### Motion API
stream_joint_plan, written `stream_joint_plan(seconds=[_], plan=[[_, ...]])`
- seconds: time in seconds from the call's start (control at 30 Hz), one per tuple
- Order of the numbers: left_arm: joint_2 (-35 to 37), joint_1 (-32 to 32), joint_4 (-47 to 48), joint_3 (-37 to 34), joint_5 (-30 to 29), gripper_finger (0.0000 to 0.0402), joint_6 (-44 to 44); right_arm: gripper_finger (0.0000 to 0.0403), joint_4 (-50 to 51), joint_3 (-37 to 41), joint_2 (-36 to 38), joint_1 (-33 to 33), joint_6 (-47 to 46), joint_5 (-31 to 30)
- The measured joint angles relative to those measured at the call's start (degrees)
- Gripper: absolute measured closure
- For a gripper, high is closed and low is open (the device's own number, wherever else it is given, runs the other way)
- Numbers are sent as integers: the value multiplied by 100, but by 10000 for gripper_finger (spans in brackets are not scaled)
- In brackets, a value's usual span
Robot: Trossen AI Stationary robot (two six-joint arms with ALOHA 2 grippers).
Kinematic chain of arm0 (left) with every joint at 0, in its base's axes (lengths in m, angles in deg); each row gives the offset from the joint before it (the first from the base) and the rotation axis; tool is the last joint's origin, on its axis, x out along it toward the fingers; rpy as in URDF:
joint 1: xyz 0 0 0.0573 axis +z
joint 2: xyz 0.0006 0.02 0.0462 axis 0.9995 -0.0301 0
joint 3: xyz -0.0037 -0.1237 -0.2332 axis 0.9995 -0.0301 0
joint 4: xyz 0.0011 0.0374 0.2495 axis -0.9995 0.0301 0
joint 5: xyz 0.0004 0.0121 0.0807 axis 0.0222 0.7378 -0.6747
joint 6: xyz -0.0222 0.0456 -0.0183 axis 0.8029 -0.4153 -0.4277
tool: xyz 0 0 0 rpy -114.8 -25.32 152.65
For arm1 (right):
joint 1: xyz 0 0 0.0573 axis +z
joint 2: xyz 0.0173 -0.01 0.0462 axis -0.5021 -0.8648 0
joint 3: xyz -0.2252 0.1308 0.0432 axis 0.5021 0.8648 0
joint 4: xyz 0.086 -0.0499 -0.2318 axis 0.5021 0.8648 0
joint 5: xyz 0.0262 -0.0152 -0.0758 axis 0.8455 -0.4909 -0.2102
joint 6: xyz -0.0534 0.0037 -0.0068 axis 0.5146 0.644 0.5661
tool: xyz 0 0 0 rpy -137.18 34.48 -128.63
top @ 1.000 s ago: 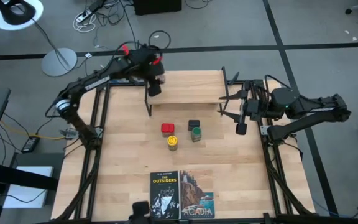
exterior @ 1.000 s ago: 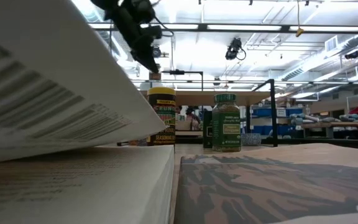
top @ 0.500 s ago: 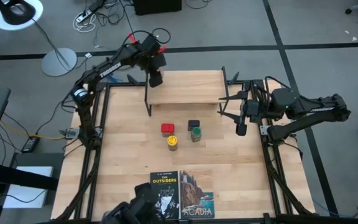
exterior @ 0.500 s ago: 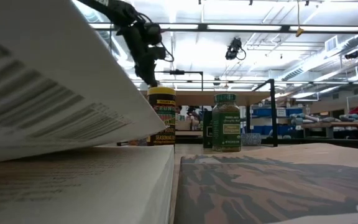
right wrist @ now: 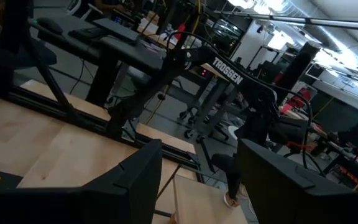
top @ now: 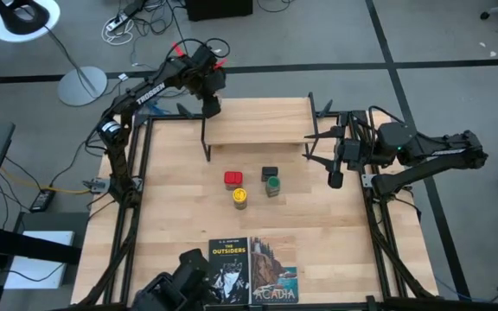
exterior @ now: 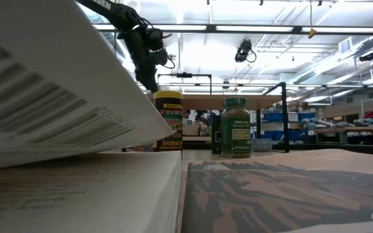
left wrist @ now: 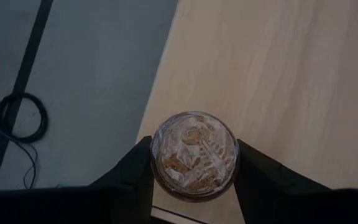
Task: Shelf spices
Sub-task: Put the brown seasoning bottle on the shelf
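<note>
My left gripper [top: 211, 107] is over the left end of the shelf [top: 262, 123], a light board on thin black legs, and is shut on a small round clear jar [left wrist: 194, 155] of brownish flakes. On the table in front of the shelf stand the red tin [top: 233, 179], the yellow-lidded jar [top: 240, 198], the dark grey tin [top: 270, 174] and the green-lidded jar [top: 272, 185]. The low view shows the yellow-lidded jar [exterior: 168, 120] and the green-lidded jar [exterior: 236, 127] upright. My right gripper [top: 334, 173] waits open to the right of the shelf. My left gripper pinches the round jar by its side wall [left wrist: 156, 163], one finger [left wrist: 129, 183] on each side, coming from above and pointing down. The jar's round end faces the wrist camera, over the shelf board's left corner. Whether the jar stands on the board, I cannot tell.
Two paperback books [top: 230, 268] [top: 273, 269] lie at the table's near edge and fill the front of the low view. Bare board [left wrist: 278, 74] stretches beside the jar. Black frame rails run along the table's left and right sides.
My left arm has swung its elbow toward the far edge. Its gripper, shut on the jar, has come down over the shelf's left end and shifted slightly toward the far left corner. The four spices on the table have stayed put.
</note>
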Motion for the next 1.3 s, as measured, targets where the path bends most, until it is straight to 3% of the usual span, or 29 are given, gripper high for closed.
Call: stream_joint_plan(seconds=[0.73,0.9,1.3], plan=[[0,183,-4,0,344,237,-149,195,-14,0,0,0,0,-2],[0,183,1,0,349,213,-137,195,-18,0,0,0,3,-2],[0,176,42,0,396,205,-126,195,-47,0,0,0,5,-2]])
